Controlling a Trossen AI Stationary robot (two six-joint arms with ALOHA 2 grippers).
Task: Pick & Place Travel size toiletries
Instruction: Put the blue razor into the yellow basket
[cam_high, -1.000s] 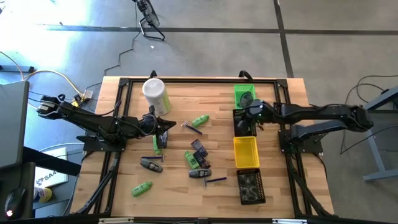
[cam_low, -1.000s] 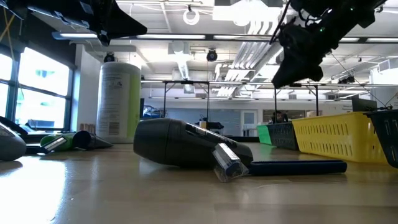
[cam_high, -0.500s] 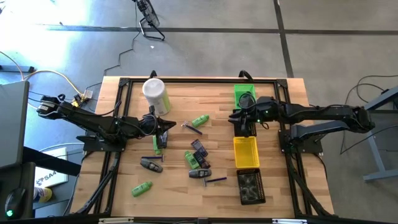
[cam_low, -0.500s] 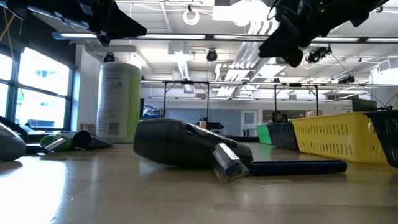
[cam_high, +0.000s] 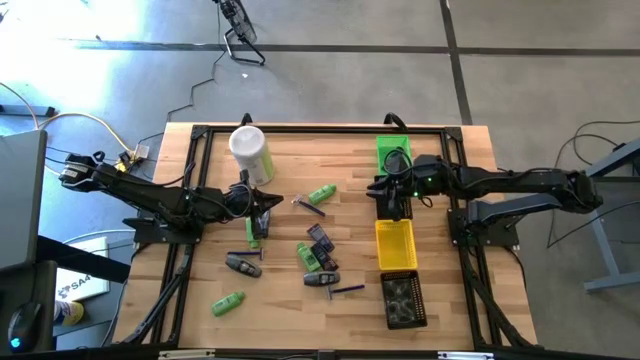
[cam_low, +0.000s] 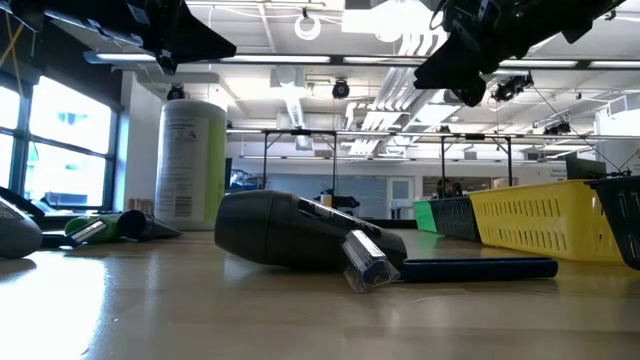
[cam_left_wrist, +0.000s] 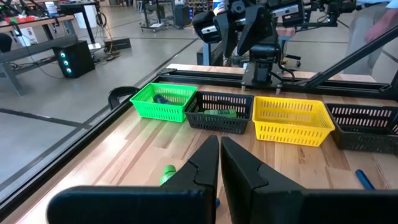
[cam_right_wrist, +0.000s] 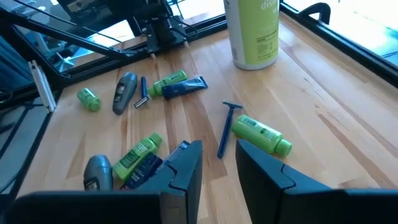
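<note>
Black right hand (cam_high: 388, 196), partly parted and empty, has risen over the bins; left hand (cam_high: 262, 212) is staying clenched.

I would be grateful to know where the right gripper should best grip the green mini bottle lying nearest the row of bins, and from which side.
Probably across the middle of the green mini bottle's round body, coming straight down. It lies flat on the wooden table with bare wood along both long sides, so the right gripper could straddle it crosswise; the blue razor beside it stays clear.
</note>
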